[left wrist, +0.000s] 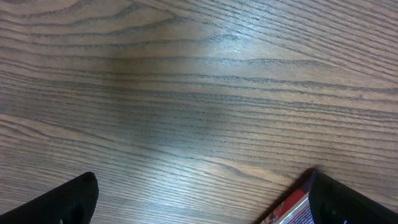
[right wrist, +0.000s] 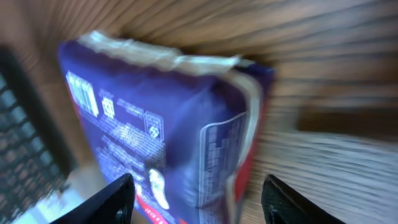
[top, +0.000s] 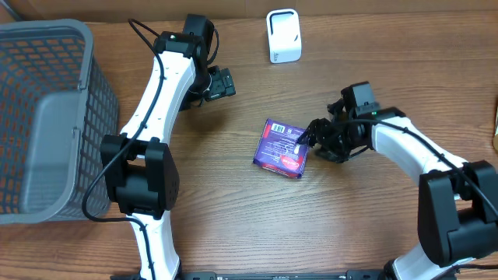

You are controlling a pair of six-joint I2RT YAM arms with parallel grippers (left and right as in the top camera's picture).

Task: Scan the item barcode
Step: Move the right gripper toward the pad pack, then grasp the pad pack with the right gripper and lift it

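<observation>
Straddling the purple packet (right wrist: 143,130) at six o'clock from the white scanner (top: 282,35), my right claw (right wrist: 199,198) stands half open, not clearly pinching; a shallow bite on that soft edge could slip, while my left claw (top: 222,82) gapes empty.

The packet (top: 282,148) is purple with white print, a red patch and a black-on-white barcode (right wrist: 81,94). The table (top: 233,218) is brown with dark grain. The basket (top: 103,97) is grey lattice, the scanner (top: 283,35) white, the arms (top: 167,85) white with black joints.
</observation>
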